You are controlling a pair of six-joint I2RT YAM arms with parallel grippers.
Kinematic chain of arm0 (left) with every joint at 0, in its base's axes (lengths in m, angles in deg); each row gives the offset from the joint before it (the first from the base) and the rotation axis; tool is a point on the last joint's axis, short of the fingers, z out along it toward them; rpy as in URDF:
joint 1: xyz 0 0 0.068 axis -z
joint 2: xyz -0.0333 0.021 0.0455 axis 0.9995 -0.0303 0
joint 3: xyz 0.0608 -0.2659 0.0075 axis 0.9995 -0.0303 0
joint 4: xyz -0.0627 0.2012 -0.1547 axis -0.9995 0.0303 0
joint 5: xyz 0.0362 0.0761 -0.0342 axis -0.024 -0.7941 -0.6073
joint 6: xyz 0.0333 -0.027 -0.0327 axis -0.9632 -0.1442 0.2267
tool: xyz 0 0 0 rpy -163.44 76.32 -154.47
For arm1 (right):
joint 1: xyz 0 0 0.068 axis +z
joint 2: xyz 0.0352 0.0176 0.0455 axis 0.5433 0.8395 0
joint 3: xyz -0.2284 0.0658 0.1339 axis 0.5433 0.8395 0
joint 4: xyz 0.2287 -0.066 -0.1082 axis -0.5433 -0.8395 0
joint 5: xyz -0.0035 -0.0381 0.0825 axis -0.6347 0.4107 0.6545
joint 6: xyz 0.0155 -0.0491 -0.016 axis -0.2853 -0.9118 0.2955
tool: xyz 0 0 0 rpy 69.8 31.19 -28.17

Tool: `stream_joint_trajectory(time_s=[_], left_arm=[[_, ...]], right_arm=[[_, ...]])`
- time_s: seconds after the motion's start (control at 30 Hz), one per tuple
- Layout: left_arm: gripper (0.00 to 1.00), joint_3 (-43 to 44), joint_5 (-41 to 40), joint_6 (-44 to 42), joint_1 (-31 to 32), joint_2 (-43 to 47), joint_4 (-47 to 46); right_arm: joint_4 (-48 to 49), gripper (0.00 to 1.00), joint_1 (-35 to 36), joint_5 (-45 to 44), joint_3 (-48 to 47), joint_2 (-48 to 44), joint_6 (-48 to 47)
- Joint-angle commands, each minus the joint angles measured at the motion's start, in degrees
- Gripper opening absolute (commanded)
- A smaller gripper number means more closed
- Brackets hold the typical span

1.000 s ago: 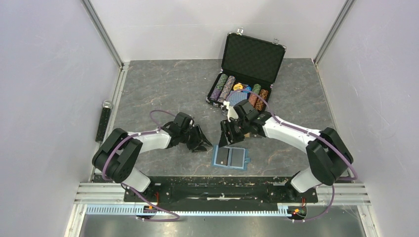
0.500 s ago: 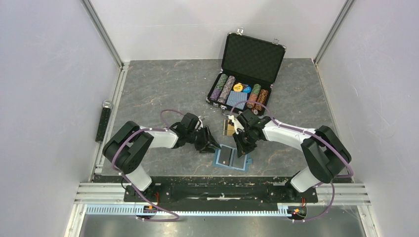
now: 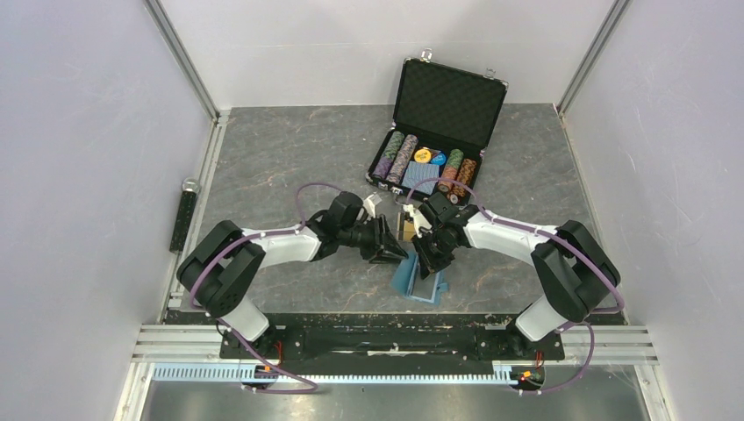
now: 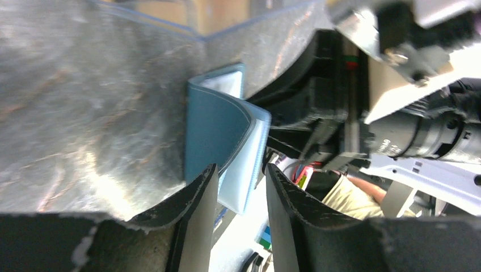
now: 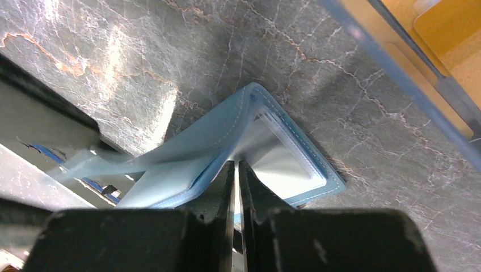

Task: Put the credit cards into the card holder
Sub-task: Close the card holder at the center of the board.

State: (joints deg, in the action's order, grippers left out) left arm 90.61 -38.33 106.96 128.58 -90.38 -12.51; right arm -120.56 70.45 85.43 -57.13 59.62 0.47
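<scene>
Front-centre of table (image 3: pixel 281 158): card holder (image 3: pixel 419 282), teal, half folded. One half flat on the grey marbled top, other half curled up off it.

inside of holder: paler blue, w/ a shiny clear pocket on the flat half (right wrist view). Can't tell if anything's in it.

R gripper (image 3: pixel 430 260): right over the holder, tips down at the fold. Fingers (image 5: pixel 218 195) pressed almost together, just a sliver btw them, pinching a thin layer of the holder there.

L gripper (image 3: pixel 392 250): just left of the holder, low to the table. Fingers (image 4: pixel 195 209) spread, raised flap's edge poking in btw them. Can't tell if either finger touches it.

orange-gold credit card (image 3: pixel 406 228): in a clear-walled tray just behind the holder, btw the two grippers and the case, partly hidden by the arms.

black case (image 3: pixel 449 103): back of table, lid up, apart from the holder. Rows of striped poker chips (image 3: pixel 397 156) + blue patterned deck (image 3: pixel 423 178) inside.
</scene>
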Motion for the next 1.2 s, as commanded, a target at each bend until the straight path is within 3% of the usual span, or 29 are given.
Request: stream_joint_trajectory(time_s=[0.0, 0.17, 0.23, 0.3, 0.33, 0.67, 1.17], left_arm=[[0.43, 3.06, -0.31, -0.51, 3.06, -0.95, 2.53], [0.31, 5.87, -7.51, -5.6, 3.81, -0.24, 14.76], [0.22, 7.53, -10.08, -8.27, 3.76, 0.01, 19.88], [0.04, 8.44, -11.79, -9.96, 3.81, 0.2, 23.04], [0.02, 8.71, -12.15, -10.42, 3.81, 0.38, 23.75], [0.02, 9.82, -15.64, -15.15, 3.13, 5.05, 32.71], [0.02, 8.4, -16.41, -13.8, 0.92, 8.21, 33.9]], right_arm=[[0.52, 0.08, 0.17, -1.95, -0.99, 1.59, -1.34], [-0.05, 0.09, 0.17, -1.33, -2.19, 1.04, -0.98], [-0.14, 0.09, 0.12, -0.56, -2.72, 0.63, -0.9], [-0.09, 0.11, 0.08, 0.18, -3.2, 0.23, -0.71], [-0.04, 0.12, 0.03, 0.53, -3.39, -0.03, -0.54], [2.05, 0.37, -2.67, 2.84, -3.4, -3.46, -0.05], [9.53, 0.39, -3.09, 15.81, 3.3, 0.38, 0.45]])
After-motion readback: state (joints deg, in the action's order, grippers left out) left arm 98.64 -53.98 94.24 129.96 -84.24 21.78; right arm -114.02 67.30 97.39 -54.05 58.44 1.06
